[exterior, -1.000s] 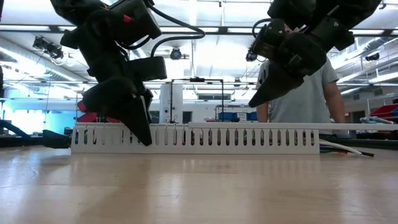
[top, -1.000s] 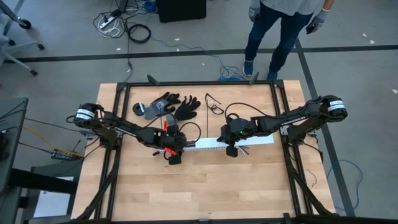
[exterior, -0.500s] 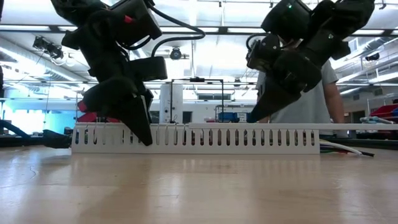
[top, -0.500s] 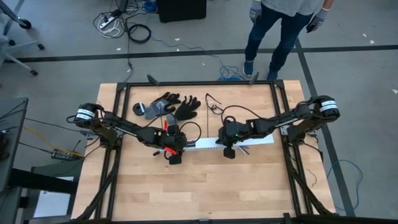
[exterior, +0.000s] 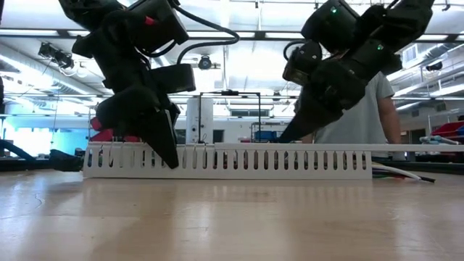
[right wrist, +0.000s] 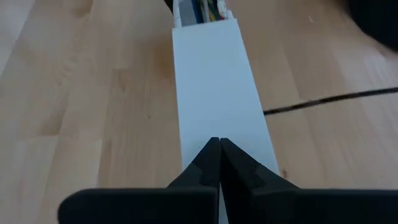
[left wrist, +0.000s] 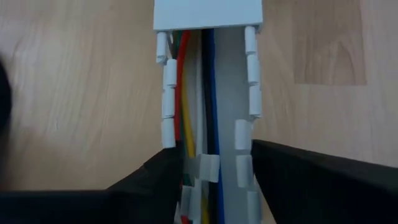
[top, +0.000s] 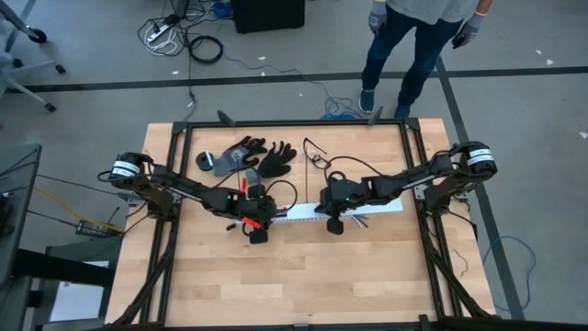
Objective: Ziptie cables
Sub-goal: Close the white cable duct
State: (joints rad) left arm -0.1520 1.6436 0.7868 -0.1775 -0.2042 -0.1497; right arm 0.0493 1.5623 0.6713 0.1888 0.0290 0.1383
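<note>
A long white slotted duct (exterior: pixel 217 161) lies flat on the table with coloured cables (left wrist: pixel 186 112) running inside it. Their ends stick out past its right end (exterior: pixel 402 174). A flat white lid (right wrist: pixel 214 81) covers the duct's right part; the left part is uncovered. My left gripper (left wrist: pixel 211 168) straddles the uncovered left end (top: pixel 259 225), one finger outside each slotted wall. My right gripper (right wrist: pixel 216 144) is shut, its tips at the lid's top near the lid's left end (exterior: pixel 283 139). My left gripper takes the duct's left end between its two fingers, one on the outside of each slotted wall (left wrist: pixel 249 143). The fingers slant down from the table's left and lie along the duct, which stays flat on the table. My right gripper's shut fingertips (right wrist: pixel 211 152) meet the lid's flat top (right wrist: pixel 214 127). They slant down from the table's right and point along the lid. The lid lies on the duct.
Black gloves (top: pixel 253 156) and a thin black cord (top: pixel 317 154) lie toward the far edge. A person (top: pixel 413 37) stands beyond the far edge. The near half of the wooden table (top: pixel 303 276) is bare.
My right gripper, still shut, has sunk toward the lid and gone along it toward the table's left, nearer my left gripper. The duct has stayed in place, but the lid has slid slightly toward the table's left.
</note>
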